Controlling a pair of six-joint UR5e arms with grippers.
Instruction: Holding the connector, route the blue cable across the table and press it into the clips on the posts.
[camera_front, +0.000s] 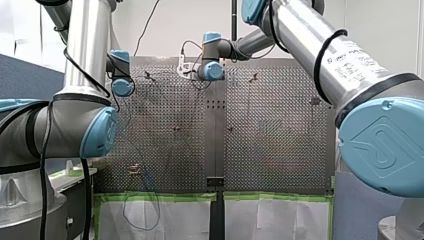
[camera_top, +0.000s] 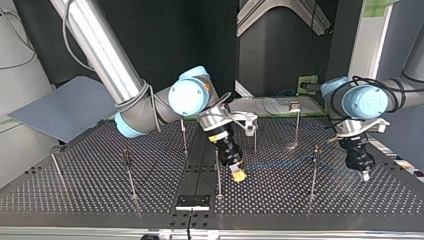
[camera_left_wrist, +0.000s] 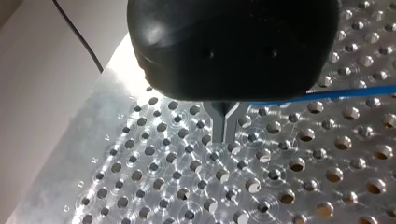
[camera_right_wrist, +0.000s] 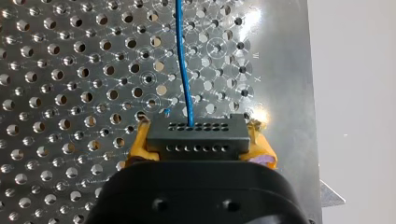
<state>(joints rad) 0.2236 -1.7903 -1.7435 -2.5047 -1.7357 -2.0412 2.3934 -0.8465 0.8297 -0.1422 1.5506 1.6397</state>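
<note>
Right wrist view: my right end effector (camera_right_wrist: 200, 145) pinches the dark multi-hole connector (camera_right_wrist: 196, 129) between its yellow pads (camera_right_wrist: 140, 142); the blue cable (camera_right_wrist: 183, 60) leaves the connector's upper face and runs straight ahead over the perforated counter (camera_right_wrist: 56, 70).

Top view: my right end effector hangs tilted near the counter's middle, just beside a thin post (camera_top: 218, 172); the blue cable stretches from it above the counter towards the view's right, past another post (camera_top: 313, 175), to my left end effector (camera_top: 364, 173); I cannot tell whether it sits in any clip.

Left wrist view: metal fingers (camera_left_wrist: 225, 123) pressed together, tips close above the counter; the cable comes in from the side and meets them near their root under the black body; whether it is nipped, I cannot tell.
</note>
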